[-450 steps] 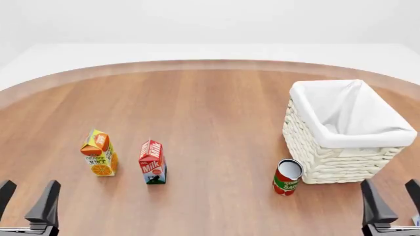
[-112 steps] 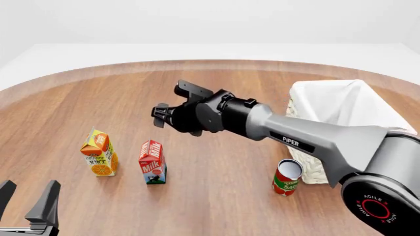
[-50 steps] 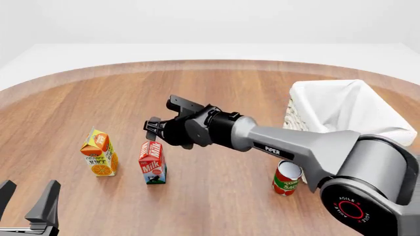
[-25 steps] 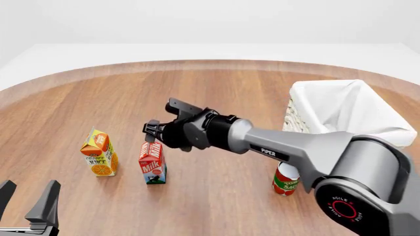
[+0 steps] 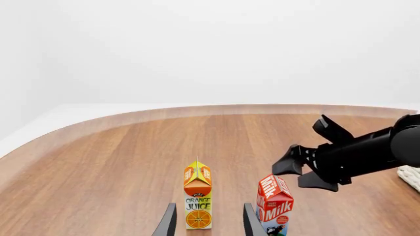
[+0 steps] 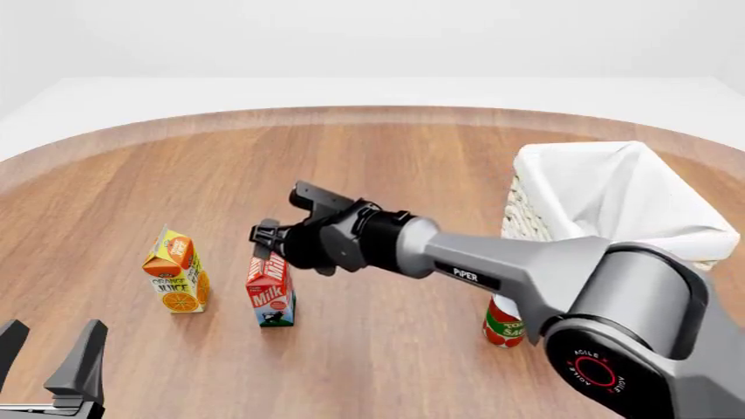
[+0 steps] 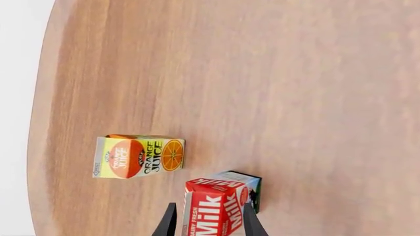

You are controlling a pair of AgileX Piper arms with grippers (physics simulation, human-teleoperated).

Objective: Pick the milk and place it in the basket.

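Milk [image 6: 270,292] stands upright on the counter [image 6: 385,175], lower left of centre in the front view, just right of the orange juice carton [image 6: 177,272] — apart from it. Right pincer [image 6: 267,238] sits at the milk's gable top; in the right wrist view its fingers [image 7: 169,221] straddle the carton's red top, spread wide, no contact visible. Left pincer [image 6: 49,358] rests at bottom left, fingers parted — nothing held. Basket [image 6: 582,262] is at far right, tomato can [image 6: 503,327] just beside its front.
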